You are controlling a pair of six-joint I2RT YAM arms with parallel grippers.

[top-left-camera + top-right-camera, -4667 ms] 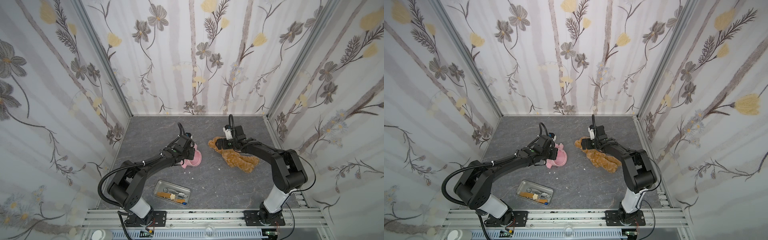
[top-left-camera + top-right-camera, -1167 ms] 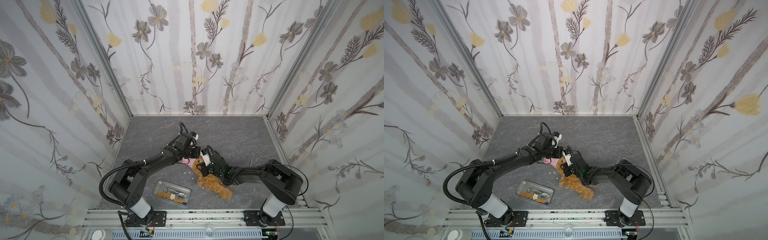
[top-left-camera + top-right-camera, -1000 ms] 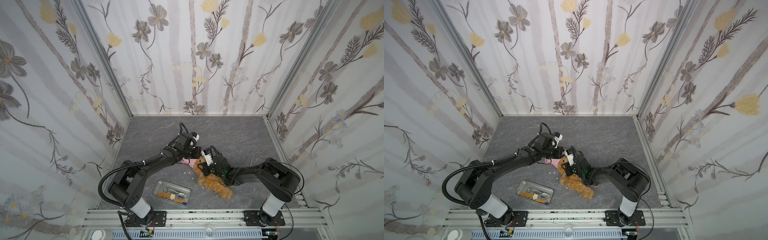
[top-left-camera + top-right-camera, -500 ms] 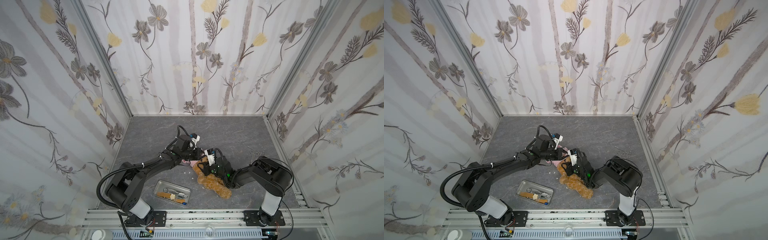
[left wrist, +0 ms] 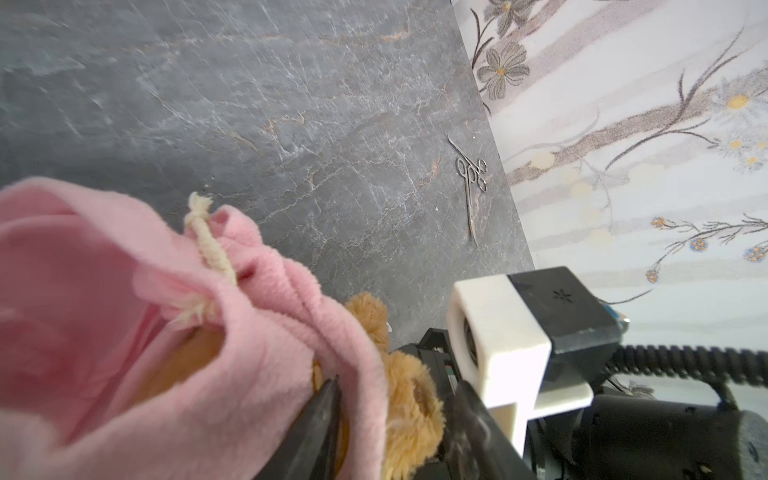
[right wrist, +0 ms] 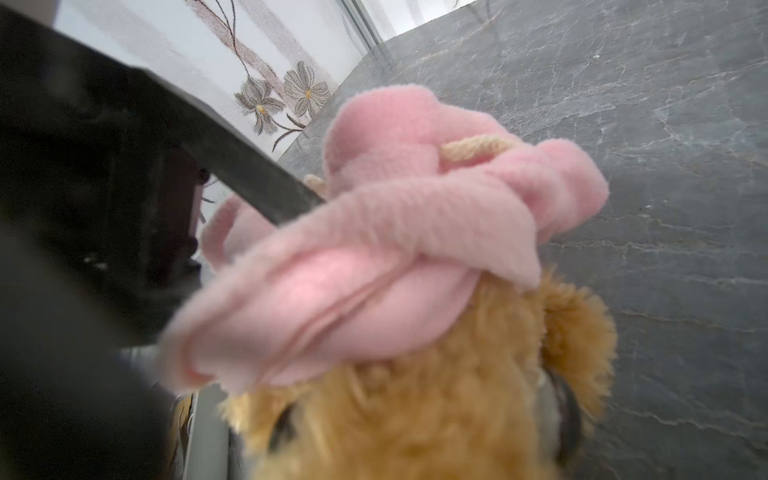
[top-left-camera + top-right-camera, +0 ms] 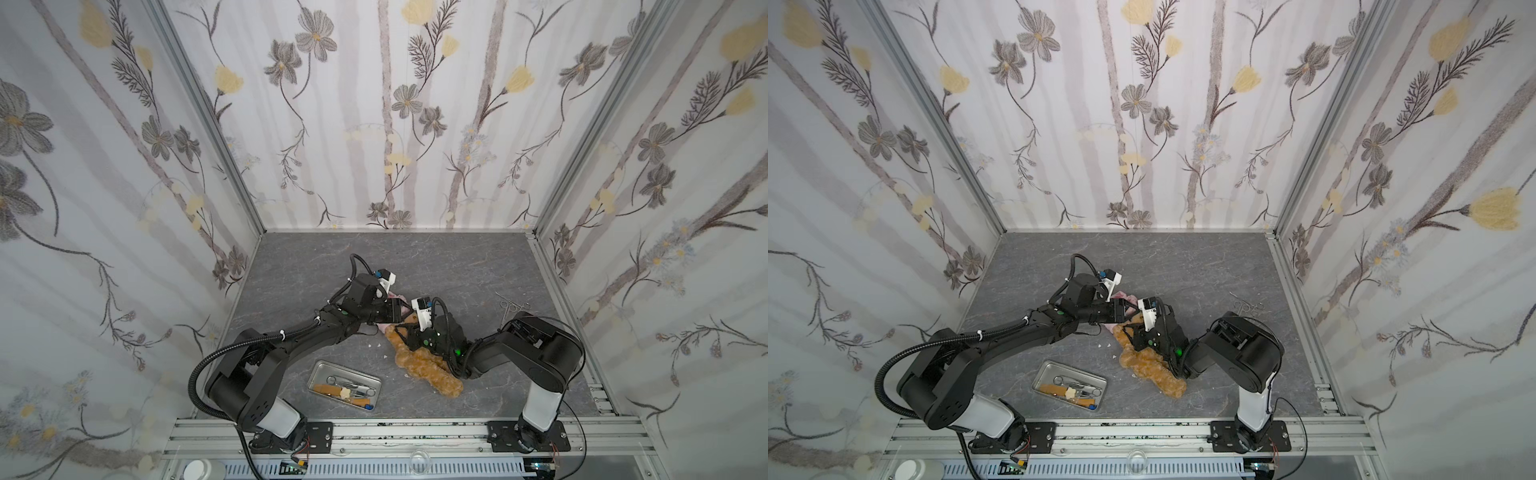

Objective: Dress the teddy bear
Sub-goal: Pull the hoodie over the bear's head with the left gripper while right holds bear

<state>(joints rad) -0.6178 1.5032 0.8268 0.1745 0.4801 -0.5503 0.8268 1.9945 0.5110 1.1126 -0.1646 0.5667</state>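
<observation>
Pretty sure it's a lab robot cell, not a home: grey slate-look tabletop (image 7: 436, 257) boxed in by floral wallpaper panels (image 7: 374, 104) on aluminium posts (image 7: 205, 120), and close by the metal tray (image 7: 349, 370) of instruments, a rail (image 7: 395, 432) with the left arm (image 7: 299, 338) and right arm (image 7: 540, 353) bolted on.

No words, numbers or brand names can be read in any view. The only sign is a small, faint star-shaped mark on the black camera housing (image 5: 559, 307) in its white plastic mount (image 5: 498, 332), seen in the left wrist view. It is too small to make out further.
</observation>
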